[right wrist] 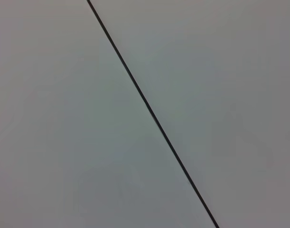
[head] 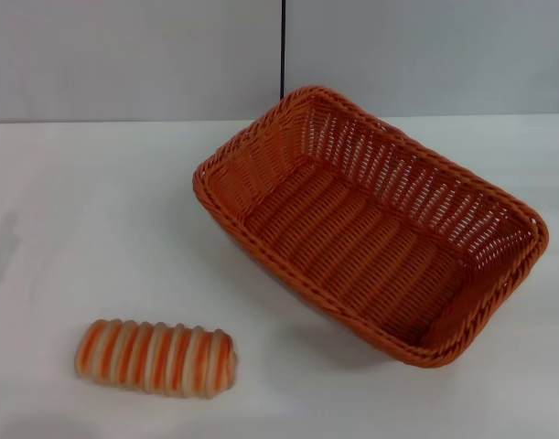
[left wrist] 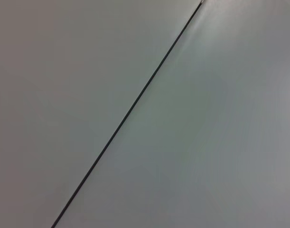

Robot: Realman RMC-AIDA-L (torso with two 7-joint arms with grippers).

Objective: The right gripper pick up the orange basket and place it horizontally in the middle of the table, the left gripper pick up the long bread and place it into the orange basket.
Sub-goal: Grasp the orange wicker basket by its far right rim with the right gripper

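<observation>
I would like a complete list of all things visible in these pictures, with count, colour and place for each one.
orange basket: one, orange, on the table, right of centre, lying at an angle, nothing inside it.
long bread: one, orange and cream stripes, on the table near the front left, apart from the basket.
table: one, white, under both things.
wall: grey panels with a dark seam, behind the table; both wrist views show only this kind of surface.
left gripper: not in view.
right gripper: not in view.

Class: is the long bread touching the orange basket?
Apart. The head view shows bare table between the long bread and the orange basket.
</observation>
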